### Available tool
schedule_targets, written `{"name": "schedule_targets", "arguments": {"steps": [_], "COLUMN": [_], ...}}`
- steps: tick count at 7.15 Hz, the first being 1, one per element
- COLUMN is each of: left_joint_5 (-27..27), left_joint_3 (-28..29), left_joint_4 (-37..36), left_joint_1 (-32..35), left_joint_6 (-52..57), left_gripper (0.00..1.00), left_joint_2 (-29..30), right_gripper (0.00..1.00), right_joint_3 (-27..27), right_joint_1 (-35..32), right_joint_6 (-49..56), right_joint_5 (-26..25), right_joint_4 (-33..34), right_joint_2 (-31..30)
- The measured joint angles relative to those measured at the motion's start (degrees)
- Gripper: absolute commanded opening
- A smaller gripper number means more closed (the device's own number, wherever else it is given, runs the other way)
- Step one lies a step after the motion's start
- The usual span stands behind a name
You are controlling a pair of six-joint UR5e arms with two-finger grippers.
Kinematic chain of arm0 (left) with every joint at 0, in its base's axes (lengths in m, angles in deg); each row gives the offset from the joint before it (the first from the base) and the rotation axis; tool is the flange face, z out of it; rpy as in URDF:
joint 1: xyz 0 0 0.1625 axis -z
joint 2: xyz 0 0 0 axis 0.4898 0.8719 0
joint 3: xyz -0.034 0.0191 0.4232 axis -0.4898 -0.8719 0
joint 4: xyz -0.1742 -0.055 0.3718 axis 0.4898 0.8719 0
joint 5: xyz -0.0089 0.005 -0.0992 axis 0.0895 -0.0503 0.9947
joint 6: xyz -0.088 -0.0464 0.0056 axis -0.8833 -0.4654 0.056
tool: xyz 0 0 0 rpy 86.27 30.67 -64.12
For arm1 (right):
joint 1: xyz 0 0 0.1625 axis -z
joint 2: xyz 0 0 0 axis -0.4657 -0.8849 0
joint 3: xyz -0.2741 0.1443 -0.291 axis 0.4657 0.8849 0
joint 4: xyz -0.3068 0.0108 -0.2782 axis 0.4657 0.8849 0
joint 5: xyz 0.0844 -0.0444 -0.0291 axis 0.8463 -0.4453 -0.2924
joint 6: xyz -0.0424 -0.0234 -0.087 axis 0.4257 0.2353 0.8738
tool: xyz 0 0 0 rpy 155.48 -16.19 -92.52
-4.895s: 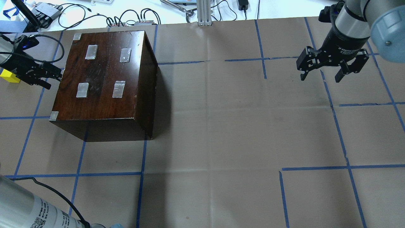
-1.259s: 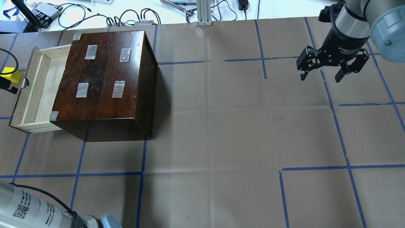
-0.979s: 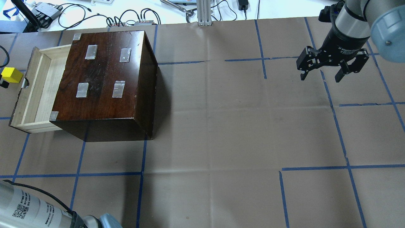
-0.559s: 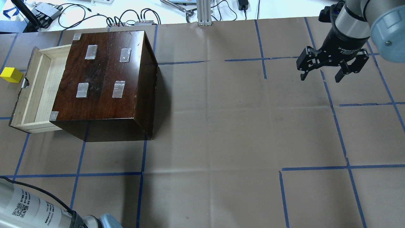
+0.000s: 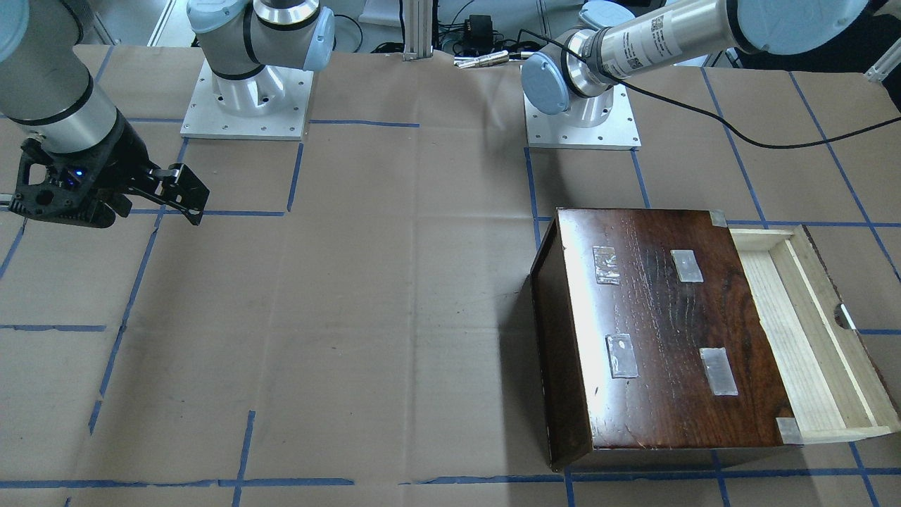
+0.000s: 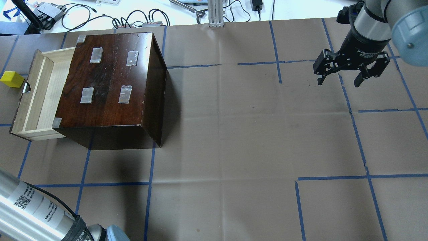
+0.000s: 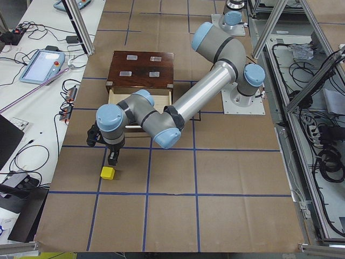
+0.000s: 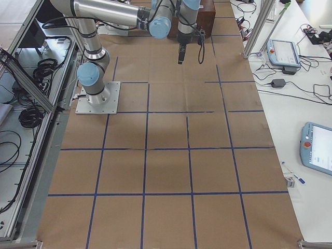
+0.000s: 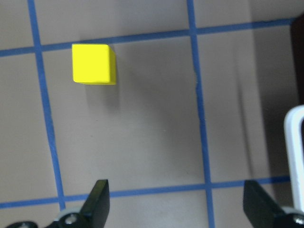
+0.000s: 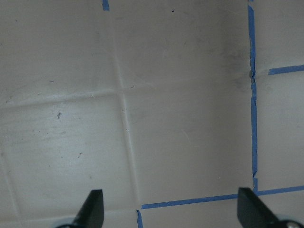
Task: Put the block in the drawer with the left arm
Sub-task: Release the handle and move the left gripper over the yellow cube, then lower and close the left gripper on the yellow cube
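The yellow block (image 6: 12, 79) sits on the brown paper just outside the open drawer's (image 6: 37, 93) dark notched front. It also shows in the exterior left view (image 7: 108, 172) and at the upper left of the left wrist view (image 9: 93, 63). The drawer (image 5: 809, 331) is pulled out of the dark cabinet (image 6: 110, 80) and holds nothing. My left gripper (image 9: 176, 205) is open and empty, above the paper and short of the block; it shows in the exterior left view (image 7: 111, 157) and is outside the overhead view. My right gripper (image 6: 338, 82) is open and empty, far off.
The left arm's tube (image 6: 33, 214) crosses the overhead view's bottom left corner, its black cable (image 5: 739, 134) trailing over the table. Cables and devices (image 6: 133, 20) lie beyond the far edge. Blue tape lines grid the paper. The cabinet's top carries clear tape patches (image 6: 125, 93).
The drawer, shut 4.9 s ago with my left gripper at its front, now stands pulled out. The left gripper has drawn back left, out of the overhead view. Block and right arm are unmoved.
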Motion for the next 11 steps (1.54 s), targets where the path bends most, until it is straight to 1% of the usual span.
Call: {"name": "schedule_targets", "arguments": {"steps": [2, 3, 4, 7, 9, 10, 11], "left_joint_5": [0.07, 0.1, 0.12, -0.01, 0.07, 0.13, 0.18], "left_joint_3": [10.18, 13.86, 15.98, 17.07, 17.17, 17.25, 17.33], "left_joint_4": [3.14, 4.12, 4.52, 4.44, 3.92, 3.77, 3.71], "left_joint_1": [-0.03, 0.04, 0.13, 0.15, 0.12, 0.12, 0.13], "left_joint_6": [0.06, 0.01, -0.11, -0.25, -0.51, -0.7, -0.98], "left_gripper": [0.99, 0.99, 0.99, 0.99, 0.96, 0.93, 0.83], "left_joint_2": [7.33, 10.41, 13.06, 17.36, 19.14, 19.69, 20.0], "right_gripper": [1.0, 1.0, 1.0, 1.0, 1.0, 1.0, 1.0], "right_joint_3": [0.03, 0.04, 0.06, 0.05, 0.01, 0.0, 0.0], "right_joint_1": [0.0, 0.0, 0.0, 0.0, 0.0, 0.0, 0.0], "right_joint_6": [0.0, 0.0, 0.0, 0.0, 0.0, 0.0, 0.0], "right_joint_5": [0.0, 0.0, 0.0, 0.0, 0.0, 0.0, 0.0], "right_joint_4": [0.0, 0.0, 0.0, 0.0, 0.0, 0.0, 0.0], "right_joint_2": [0.0, 0.0, 0.0, 0.0, 0.0, 0.0, 0.0]}}
